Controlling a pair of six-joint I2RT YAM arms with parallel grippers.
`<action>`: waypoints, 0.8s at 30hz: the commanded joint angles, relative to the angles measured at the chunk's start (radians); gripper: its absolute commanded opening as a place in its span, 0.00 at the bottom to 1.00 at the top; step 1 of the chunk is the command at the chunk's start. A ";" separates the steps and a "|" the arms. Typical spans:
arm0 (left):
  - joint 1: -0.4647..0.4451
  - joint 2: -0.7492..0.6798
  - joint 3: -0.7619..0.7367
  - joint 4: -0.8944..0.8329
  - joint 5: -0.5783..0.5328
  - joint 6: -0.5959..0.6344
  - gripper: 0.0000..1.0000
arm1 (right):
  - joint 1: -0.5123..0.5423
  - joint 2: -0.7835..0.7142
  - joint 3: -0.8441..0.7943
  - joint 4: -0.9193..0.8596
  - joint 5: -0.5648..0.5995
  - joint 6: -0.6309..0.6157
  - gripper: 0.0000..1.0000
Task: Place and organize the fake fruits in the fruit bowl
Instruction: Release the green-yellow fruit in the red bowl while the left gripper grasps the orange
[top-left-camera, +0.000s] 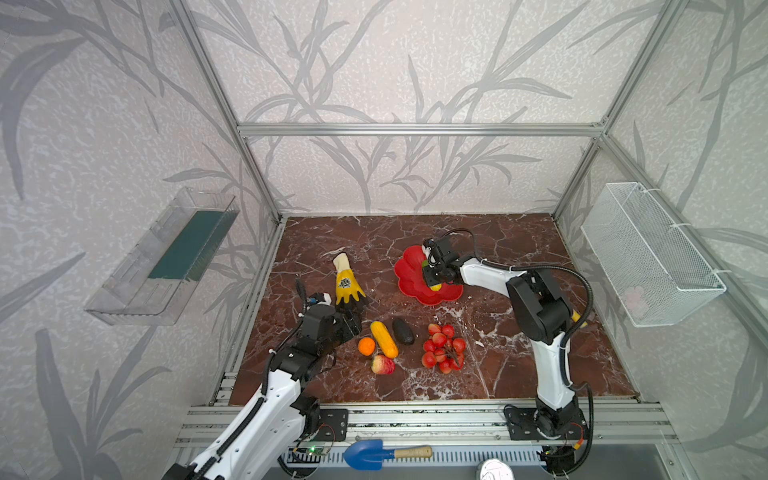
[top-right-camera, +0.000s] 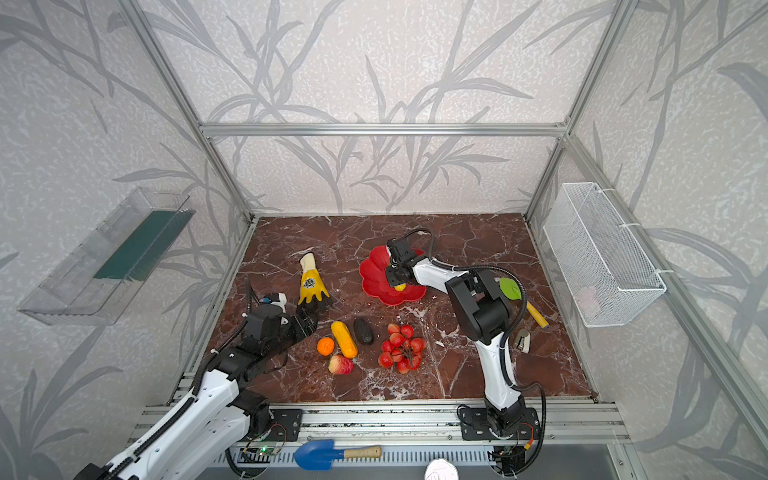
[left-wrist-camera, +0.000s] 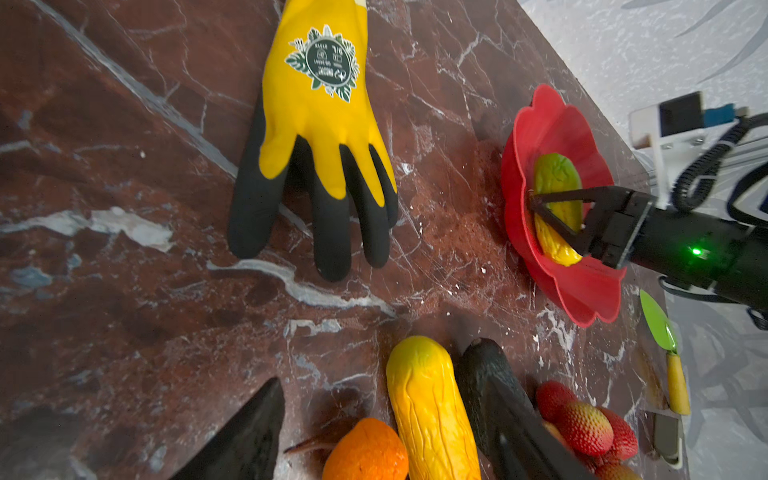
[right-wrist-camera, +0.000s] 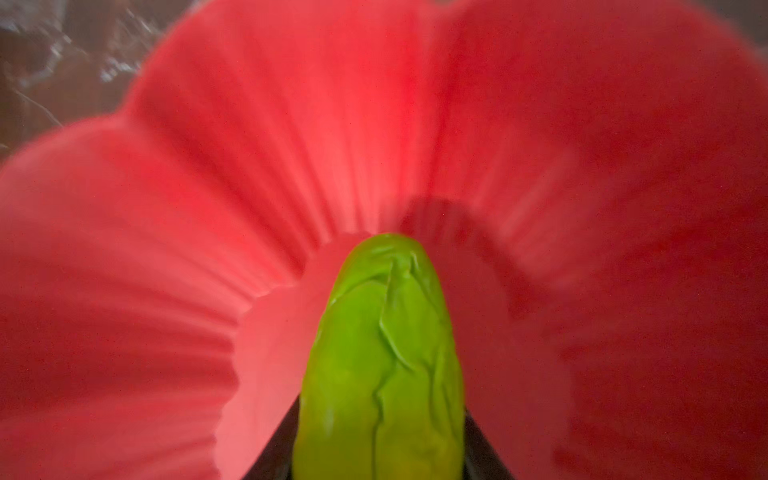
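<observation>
in fruit bowl (left-wrist-camera: 540, 120): right tool (left-wrist-camera: 535, 203) clenched on yellow-green oblong (right-wrist-camera: 382, 353); left tool (left-wrist-camera: 385, 381) released; glove (left-wrist-camera: 320, 124) badge unreadable.

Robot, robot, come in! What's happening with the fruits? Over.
Left gripper open by orange ball fruit; right gripper shut on yellow-green oblong plastic fruit inside scalloped red bowl. Five fruits wait on marble table. Yellow-and-black glove clear of them.

Bright, even, diffuse light fills both top views with only faint soft shadows, the left wrist view is crisp, and in the right wrist view the fruit bowl (right-wrist-camera: 166, 208) beyond the fingers (right-wrist-camera: 272, 461) smears into soft blur while the yellow-green oblong (right-wrist-camera: 382, 365) between them looks sharper.
</observation>
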 joint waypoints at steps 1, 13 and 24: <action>-0.043 -0.019 -0.021 -0.042 -0.013 -0.040 0.75 | -0.006 0.016 0.036 -0.041 -0.022 -0.006 0.48; -0.146 0.139 -0.095 0.123 -0.011 -0.084 0.67 | -0.006 -0.496 -0.413 0.274 0.035 0.111 0.86; -0.173 0.281 -0.067 0.214 -0.007 -0.049 0.41 | -0.007 -0.707 -0.597 0.267 0.068 0.141 0.86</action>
